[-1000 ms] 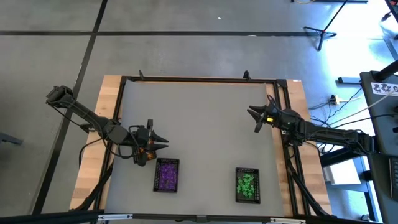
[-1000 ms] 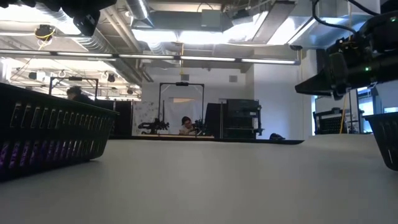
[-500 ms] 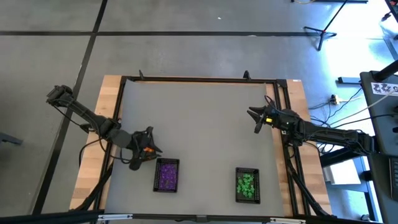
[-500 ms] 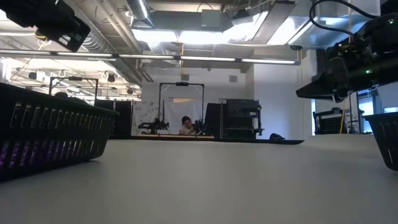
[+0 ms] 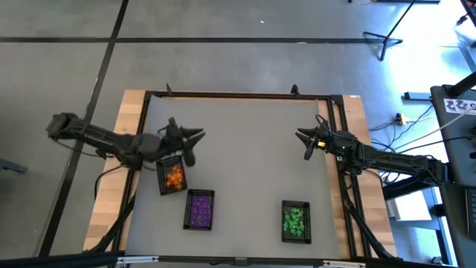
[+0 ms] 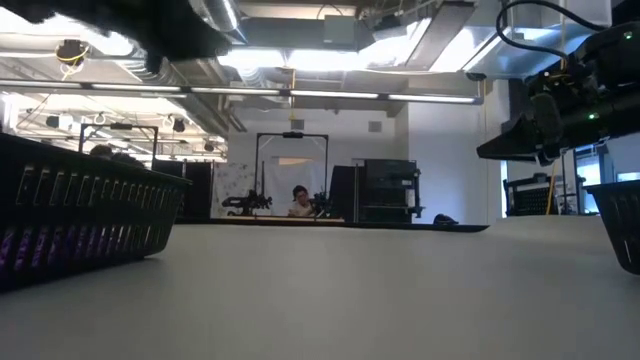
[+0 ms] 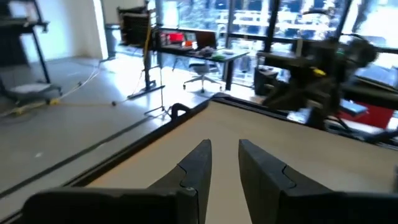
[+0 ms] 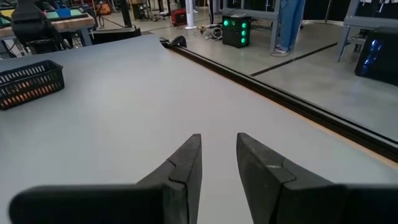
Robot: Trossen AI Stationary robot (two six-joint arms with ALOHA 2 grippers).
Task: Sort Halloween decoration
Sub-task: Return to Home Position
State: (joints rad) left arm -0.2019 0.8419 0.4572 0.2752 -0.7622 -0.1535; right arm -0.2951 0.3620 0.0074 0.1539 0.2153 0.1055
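Once over tray (image 5: 161,177), left gripper (image 5: 196,146) clear

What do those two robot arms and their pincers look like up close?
The left arm and right arm are dark, slim, jointed segments; a black cable loops over the right one. The left tool and right tool each end in two matte black wedge-shaped fingers tapering to blunt tips. A small orange-yellow mark sits by the right wrist.

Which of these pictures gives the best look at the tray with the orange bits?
The high view: it looks straight down into the orange tray, so the orange trinkets inside show plainly. The right wrist view shows it far off, side-on, orange behind the mesh. The low and left wrist views do not show it.
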